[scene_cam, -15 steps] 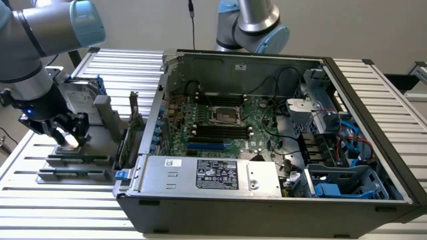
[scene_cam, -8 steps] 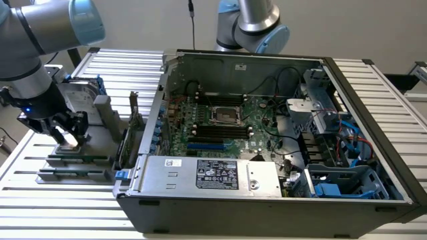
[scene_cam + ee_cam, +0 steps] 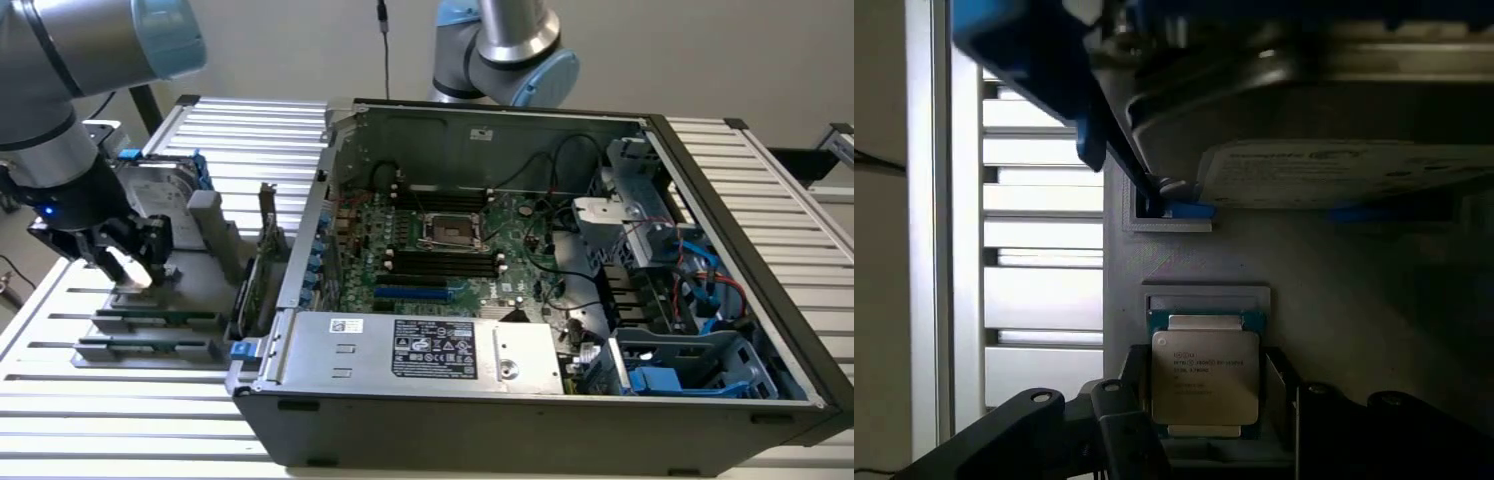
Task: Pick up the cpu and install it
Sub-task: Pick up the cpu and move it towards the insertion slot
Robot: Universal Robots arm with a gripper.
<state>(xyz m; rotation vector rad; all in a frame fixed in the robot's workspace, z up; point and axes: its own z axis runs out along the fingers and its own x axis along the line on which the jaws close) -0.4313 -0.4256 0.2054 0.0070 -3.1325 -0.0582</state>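
Observation:
The cpu (image 3: 1204,378) is a small square chip with a shiny metal top. It lies flat in a recess of the grey fixture (image 3: 1334,280) on the exterior view's left. My gripper (image 3: 131,262) hangs right over it, pointing down. Its dark fingers (image 3: 1124,425) stand on either side of the chip, closed on it, with the chip still resting in its seat. In the open computer case (image 3: 534,400), the empty cpu socket (image 3: 450,232) sits in the middle of the green motherboard.
A silver hard drive in a blue frame (image 3: 154,185) stands upright just behind my gripper. Long memory sticks (image 3: 147,325) lie in the fixture's front slots. A second robot arm (image 3: 501,50) rises behind the case. The slatted table (image 3: 120,420) extends all around.

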